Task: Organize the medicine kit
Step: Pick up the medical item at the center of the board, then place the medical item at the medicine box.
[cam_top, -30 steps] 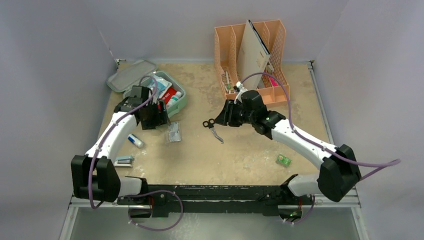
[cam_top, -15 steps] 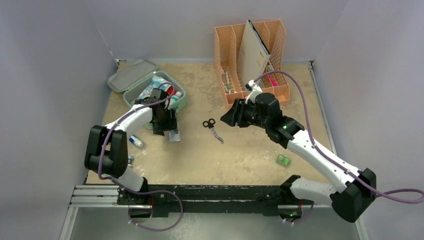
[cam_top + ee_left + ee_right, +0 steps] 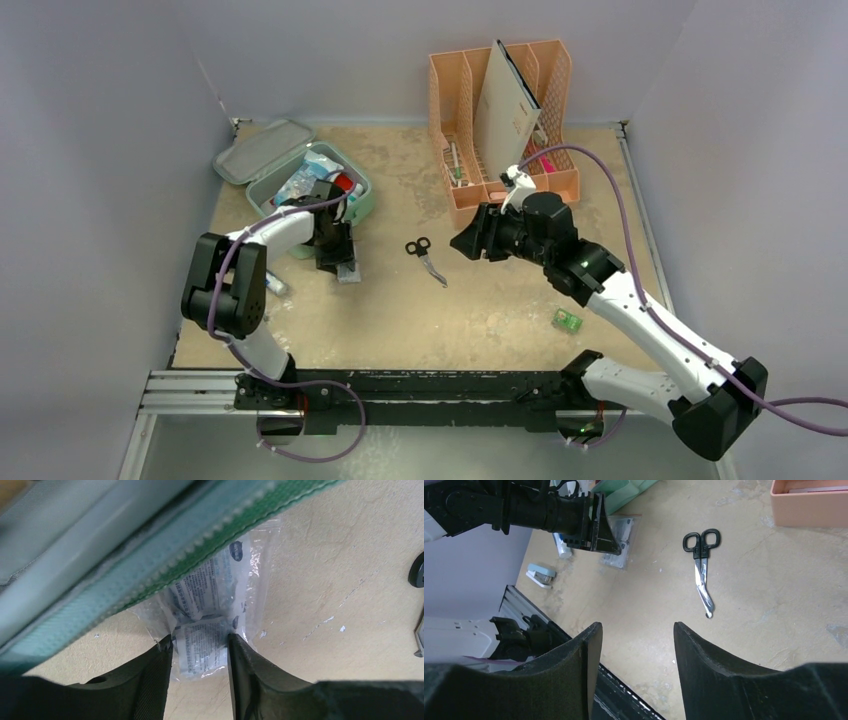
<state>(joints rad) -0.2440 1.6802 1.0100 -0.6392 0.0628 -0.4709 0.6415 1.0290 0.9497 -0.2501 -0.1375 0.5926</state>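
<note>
The mint-green medicine kit [image 3: 362, 200] stands open at the back left, its lid [image 3: 262, 152] laid back and several items inside. Its green wall fills the top of the left wrist view [image 3: 125, 595]. My left gripper [image 3: 338, 256] is low on the table just in front of the kit. It is open, with its fingertips [image 3: 165, 652] on either side of a clear plastic packet of printed sachets [image 3: 202, 647]. My right gripper [image 3: 466, 240] is open and empty, held above the table to the right of black-handled scissors [image 3: 425, 258].
A peach-orange file organizer [image 3: 505, 110] stands at the back with a folder in it. The scissors [image 3: 700, 560] lie mid-table. A small tube [image 3: 272, 283] and a light-blue stapler [image 3: 541, 576] lie near the left arm. A small green box [image 3: 568, 319] lies at the right.
My left gripper moved from over the kit down to the plastic packet on the table. My right gripper drew back to the right, away from the scissors.
</note>
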